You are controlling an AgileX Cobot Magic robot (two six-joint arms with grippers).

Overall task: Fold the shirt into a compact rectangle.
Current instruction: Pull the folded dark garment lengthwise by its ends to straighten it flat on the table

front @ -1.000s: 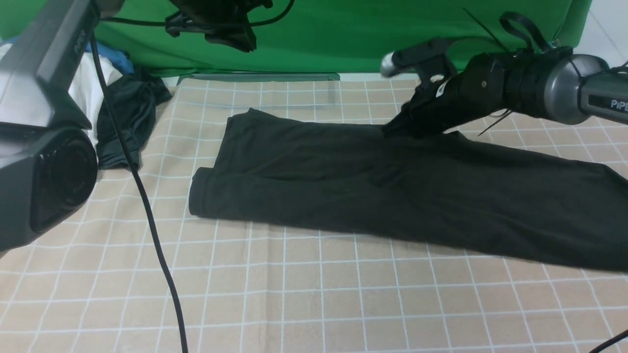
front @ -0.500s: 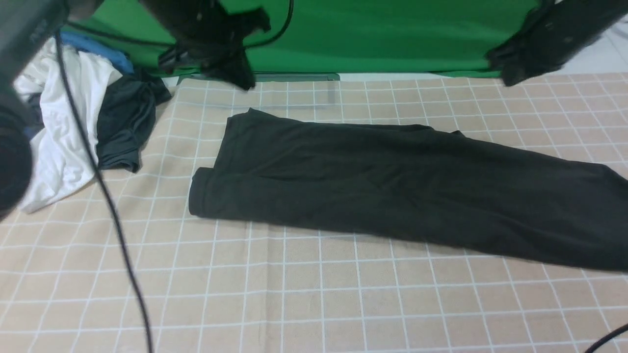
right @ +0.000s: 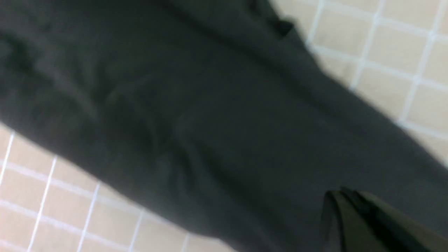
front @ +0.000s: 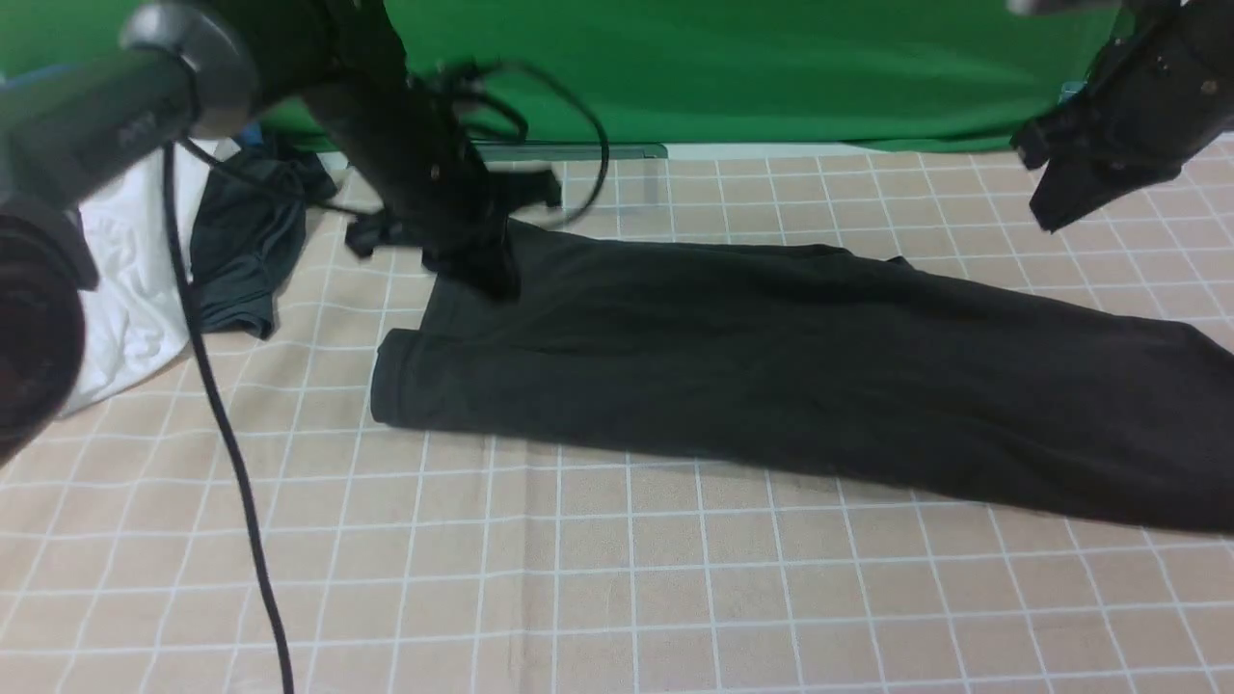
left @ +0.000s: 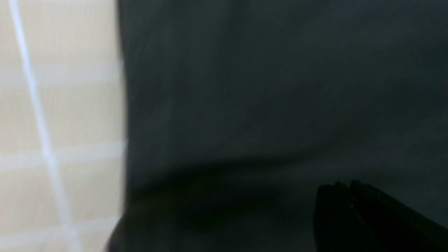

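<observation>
The black shirt (front: pixel 771 357) lies folded into a long band across the checked tablecloth, from left of the middle to the right edge. My left gripper (front: pixel 490 280) is shut and points down over the shirt's far left corner. In the left wrist view its fingers (left: pixel 344 185) are pressed together, with dark cloth (left: pixel 262 87) beyond them. My right gripper (front: pixel 1046 217) hangs shut in the air at the far right, clear of the shirt. In the right wrist view the closed tips (right: pixel 341 193) hold nothing, and the shirt (right: pixel 210 105) is below.
A dark grey garment (front: pixel 246 251) and a white garment (front: pixel 125 289) are heaped at the far left edge. A black cable (front: pixel 222 434) hangs down across the left foreground. A green backdrop (front: pixel 771 67) closes off the far side.
My right gripper has left the shirt's far edge, risen and swung to the far right, shutting fully. My left arm has come down over the shirt's far left corner.
</observation>
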